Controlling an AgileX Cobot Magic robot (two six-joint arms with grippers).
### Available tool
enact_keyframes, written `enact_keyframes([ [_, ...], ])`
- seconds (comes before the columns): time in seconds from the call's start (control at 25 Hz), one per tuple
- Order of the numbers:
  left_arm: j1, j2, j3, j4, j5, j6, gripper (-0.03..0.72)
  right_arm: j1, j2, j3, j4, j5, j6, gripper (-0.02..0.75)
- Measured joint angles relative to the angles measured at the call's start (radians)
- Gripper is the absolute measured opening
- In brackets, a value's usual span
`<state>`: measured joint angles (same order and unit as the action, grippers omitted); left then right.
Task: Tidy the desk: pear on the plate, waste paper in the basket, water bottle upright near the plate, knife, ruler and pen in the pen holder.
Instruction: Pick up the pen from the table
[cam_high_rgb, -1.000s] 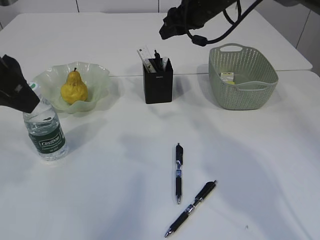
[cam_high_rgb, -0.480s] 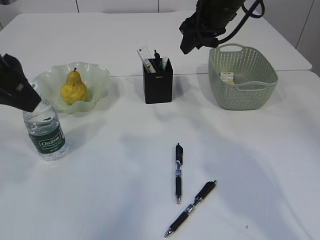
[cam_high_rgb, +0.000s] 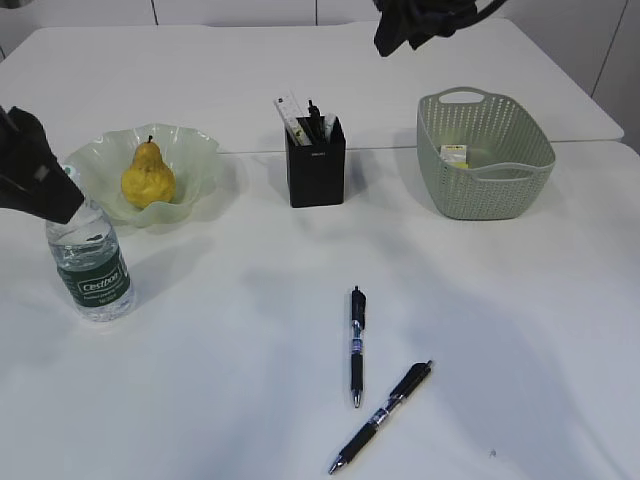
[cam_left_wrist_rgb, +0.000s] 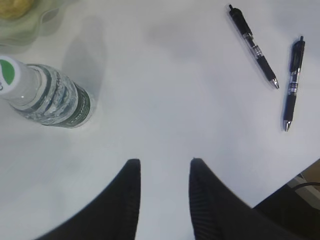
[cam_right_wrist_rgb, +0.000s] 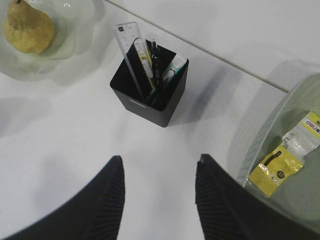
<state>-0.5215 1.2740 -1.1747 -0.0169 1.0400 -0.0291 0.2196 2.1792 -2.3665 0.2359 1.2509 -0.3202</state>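
The yellow pear (cam_high_rgb: 148, 175) lies on the green plate (cam_high_rgb: 200, 150). Beside the plate the water bottle (cam_high_rgb: 92, 262) stands upright, with my open, empty left gripper (cam_high_rgb: 55, 205) off to one side of it. The black pen holder (cam_high_rgb: 316, 165) holds the clear ruler (cam_right_wrist_rgb: 131, 50) and dark pens; I cannot pick out the knife. Waste paper (cam_right_wrist_rgb: 277, 167) lies in the basket (cam_high_rgb: 484, 150). Two black pens (cam_high_rgb: 357, 345) (cam_high_rgb: 382, 417) lie on the desk in front. High above the holder and basket, my right gripper (cam_right_wrist_rgb: 160, 160) is open and empty.
In the left wrist view the bottle (cam_left_wrist_rgb: 47, 97) stands at the left and both pens (cam_left_wrist_rgb: 252, 45) (cam_left_wrist_rgb: 292, 82) lie at the upper right on the white desk (cam_high_rgb: 230, 380). A seam in the tabletop runs behind the holder.
My right arm has risen and swung right, from over the pen holder to the top edge of the exterior view. The left arm and all objects stayed still.
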Motion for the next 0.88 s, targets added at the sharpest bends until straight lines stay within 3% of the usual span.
enact_keyframes([
  [0.28,0.000,0.000,0.000,0.000,-0.002,0.000,0.226,0.000,-0.119,0.113,0.000,0.002,0.017,0.372],
  [0.88,0.000,0.000,0.000,-0.005,-0.013,0.000,0.226,0.000,-0.366,0.637,-0.002,0.000,0.033,0.372],
])
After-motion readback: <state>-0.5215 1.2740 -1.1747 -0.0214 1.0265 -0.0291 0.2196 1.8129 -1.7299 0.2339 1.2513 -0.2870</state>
